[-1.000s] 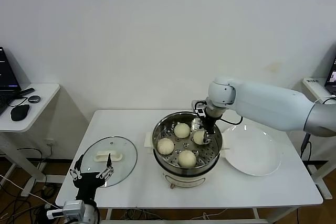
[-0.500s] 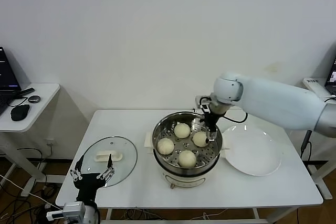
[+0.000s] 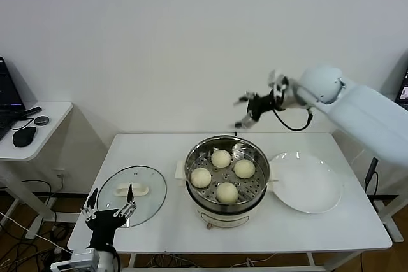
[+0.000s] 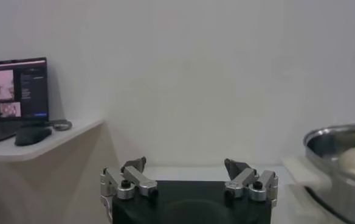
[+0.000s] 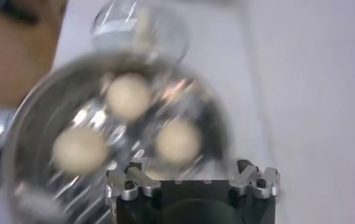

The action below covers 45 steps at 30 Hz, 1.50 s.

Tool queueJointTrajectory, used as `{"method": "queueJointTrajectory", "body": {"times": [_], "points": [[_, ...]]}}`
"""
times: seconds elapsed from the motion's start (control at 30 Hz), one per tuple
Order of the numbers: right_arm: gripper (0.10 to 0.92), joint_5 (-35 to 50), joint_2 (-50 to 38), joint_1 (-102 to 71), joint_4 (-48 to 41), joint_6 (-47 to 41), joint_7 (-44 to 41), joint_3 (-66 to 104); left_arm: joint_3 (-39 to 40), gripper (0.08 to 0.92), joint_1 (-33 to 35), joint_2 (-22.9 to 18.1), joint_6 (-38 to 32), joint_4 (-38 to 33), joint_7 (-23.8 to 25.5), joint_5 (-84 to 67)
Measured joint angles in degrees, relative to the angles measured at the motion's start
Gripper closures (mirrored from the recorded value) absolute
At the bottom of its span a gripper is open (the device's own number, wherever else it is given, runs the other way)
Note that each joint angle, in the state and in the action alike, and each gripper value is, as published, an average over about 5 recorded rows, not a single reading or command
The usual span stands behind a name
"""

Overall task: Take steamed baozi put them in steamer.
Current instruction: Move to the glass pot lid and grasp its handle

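Four steamed baozi (image 3: 223,173) are seen on the perforated tray inside the steamer (image 3: 227,203), mid-table, betw. the glass lid (image 3: 132,186) and the white plate (image 3: 306,183). In the right wrist view only three buns are made out clearly; the fourth is mostly hidden behind the gripper body, and the pic is blurred. The right gripper (image 3: 243,113) is held in the air above and behind the pot, fingers spread, nothing gripped. The left gripper (image 3: 108,209) is held in the air at the table's front-left corner, fingers apart and empty; its arm is cut off by the frame edge.
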Motion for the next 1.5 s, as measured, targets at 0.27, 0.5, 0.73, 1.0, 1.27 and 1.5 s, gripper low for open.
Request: {"method": "queueJointTrajectory", "body": {"times": [0.27,0.5,0.73,1.0,1.27,1.5], "points": [[0.203,4.32,0.76,-18.09,2.94,5.04,19.14,26.36,-0.66,0.177,-0.71,0.16,-3.32,0.89,-1.90,0.79],[0.203,2.55,7.46,-38.32,7.67,9.42,30.27,50.51,-1.30,0.177,-2.40,1.55,-5.91,2.97,-2.29,4.35],[0.203,-0.23,17.21,-58.38,13.59,12.36,35.43,67.51,-2.35,0.177,-4.78,3.04,-8.32,7.05,-2.49,13.03],[0.203,-1.58,24.88,-78.40,20.24,14.51,36.88,77.17,-2.11,0.177,-8.04,4.33,-9.62,12.30,-3.76,28.53],[0.203,-1.88,27.79,-89.09,24.87,15.49,37.48,82.63,-1.00,0.177,-10.35,7.66,-13.37,17.91,-6.30,55.88],[0.203,-1.51,28.74,-93.39,26.11,16.22,37.92,85.12,0.91,0.177,-12.18,10.59,-12.33,22.39,-3.03,70.12]]}}
